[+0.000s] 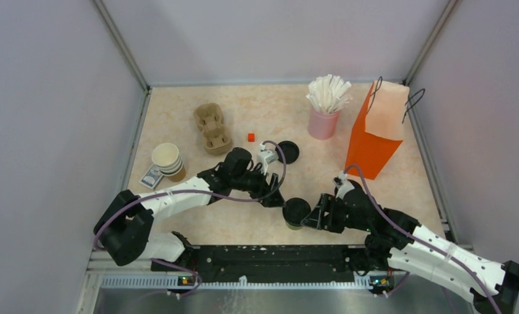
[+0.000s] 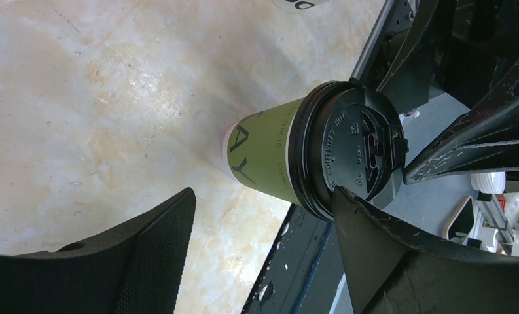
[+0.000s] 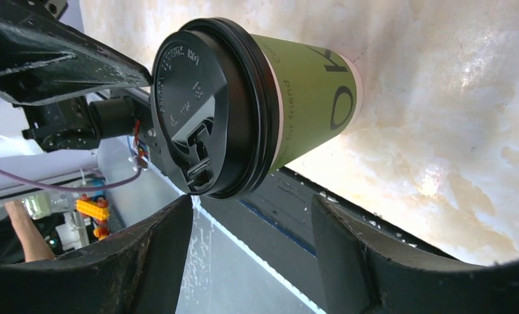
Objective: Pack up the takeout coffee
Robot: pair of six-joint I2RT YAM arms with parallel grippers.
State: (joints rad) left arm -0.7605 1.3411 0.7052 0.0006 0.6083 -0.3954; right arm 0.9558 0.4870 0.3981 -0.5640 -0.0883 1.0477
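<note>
One loose lid [image 1: 287,152] beyond takeout coffee [image 1: 296,212]

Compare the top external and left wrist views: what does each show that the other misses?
Only top external: the orange bag, pink straw cup, stack of lidless cups, cardboard carrier and a loose black lid. Only left wrist: the lettering on the green wall of the takeout coffee and the embossed text on its lid. Both: that coffee, standing lidded on the table.

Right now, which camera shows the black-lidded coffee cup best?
The right wrist view: the takeout coffee shows large in the frame, lettering and lid sharp. The left wrist shows it smaller, a finger overlapping the lid. From above, its dark lid and a sliver of green wall show, small.
</note>
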